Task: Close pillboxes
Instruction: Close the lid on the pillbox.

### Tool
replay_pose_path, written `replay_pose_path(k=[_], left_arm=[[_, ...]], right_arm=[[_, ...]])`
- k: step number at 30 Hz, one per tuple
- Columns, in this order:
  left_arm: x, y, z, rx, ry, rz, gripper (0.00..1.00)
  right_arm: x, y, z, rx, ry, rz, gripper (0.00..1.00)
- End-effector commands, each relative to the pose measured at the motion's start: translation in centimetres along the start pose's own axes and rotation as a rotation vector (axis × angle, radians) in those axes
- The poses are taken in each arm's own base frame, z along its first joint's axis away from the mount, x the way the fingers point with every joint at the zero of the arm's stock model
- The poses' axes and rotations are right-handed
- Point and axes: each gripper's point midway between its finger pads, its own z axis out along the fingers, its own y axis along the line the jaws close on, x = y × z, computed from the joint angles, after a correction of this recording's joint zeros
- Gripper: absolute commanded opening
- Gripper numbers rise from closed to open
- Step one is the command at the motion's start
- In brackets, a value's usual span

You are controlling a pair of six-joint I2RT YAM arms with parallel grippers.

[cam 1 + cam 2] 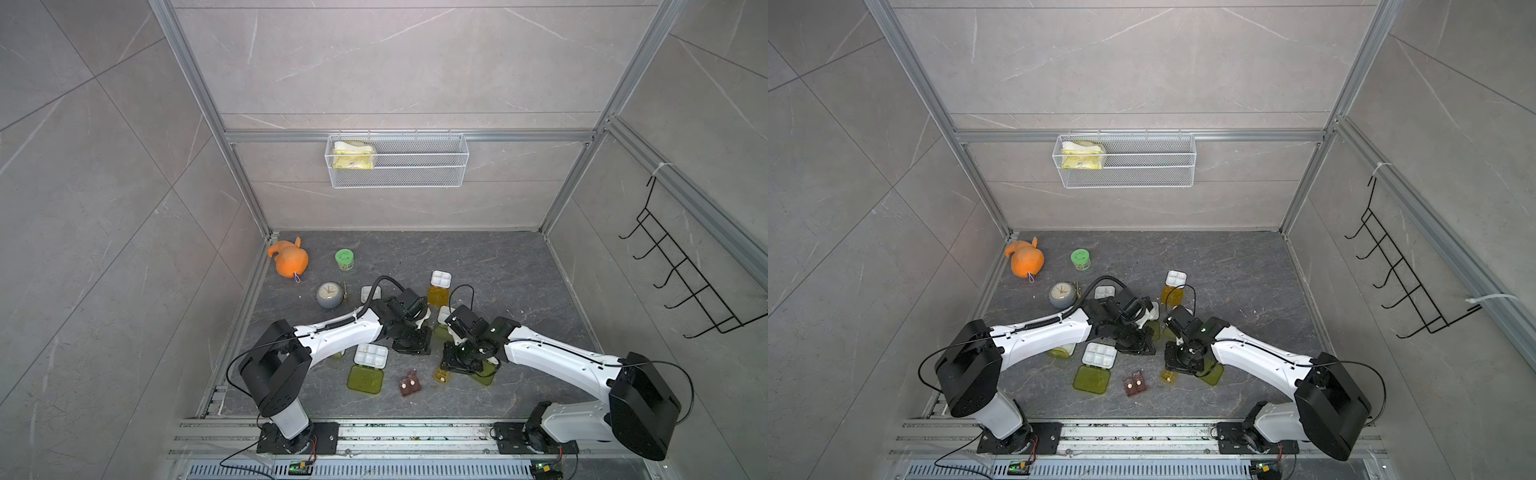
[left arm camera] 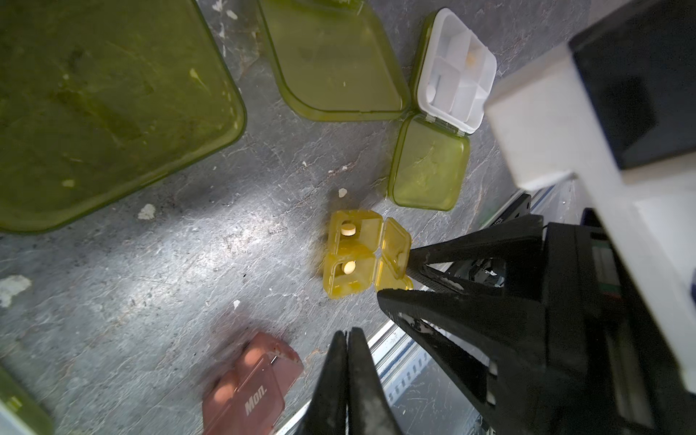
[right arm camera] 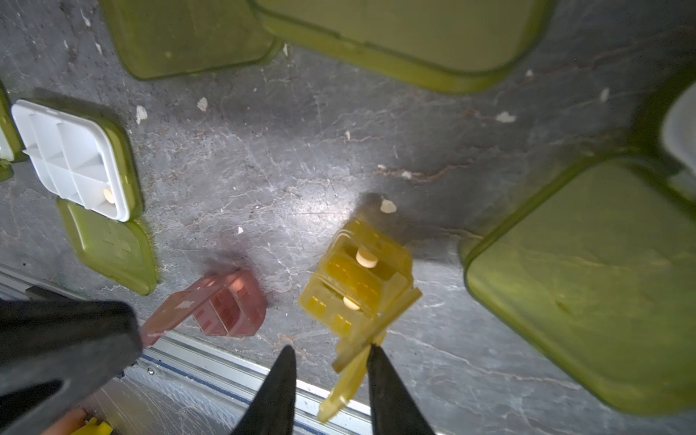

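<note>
Left wrist view shows the left gripper [image 2: 348,333] with its fingers pressed together on nothing, over the table [image 2: 150,263] next to the blurred brown pillbox [image 2: 248,384]. The right gripper [image 3: 331,350] stands partly open at the amber pillbox [image 3: 357,286]. A raised lid flap sits between its fingers, touching one with a gap to the other, so nothing is clamped. Both amber cells are uncovered, with a pale pill [image 3: 366,258] in each. In a top view the amber pillbox [image 1: 441,375] lies near the table's front, under the right wrist, with the brown one just beside it. A green-lidded pillbox [image 1: 371,355] lies open farther left, and an orange-lidded pillbox [image 1: 439,286] lies open farther back.
</note>
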Motion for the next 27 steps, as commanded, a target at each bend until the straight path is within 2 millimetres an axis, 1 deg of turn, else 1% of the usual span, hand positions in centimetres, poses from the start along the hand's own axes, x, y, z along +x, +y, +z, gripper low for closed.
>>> replay_pose_path(k=[1, 6, 15, 27], left_arm=[[0.4, -0.5, -0.2, 0.013, 0.017, 0.024, 0.06], [0.4, -0.5, -0.1, 0.011, 0.022, 0.029, 0.05], [0.4, -0.4, 0.0, 0.005, 0.032, 0.038, 0.04], [0.6, -0.3, 0.1, 0.000, 0.053, 0.051, 0.01]], right_arm=[[-0.6, 0.7, -0.3, -0.006, -0.012, -0.026, 0.35], [-0.9, 0.4, -0.5, 0.021, -0.018, -0.040, 0.35], [-1.3, 0.8, -0.2, 0.025, -0.017, -0.051, 0.35], [-1.4, 0.5, 0.5, 0.014, -0.018, -0.034, 0.24]])
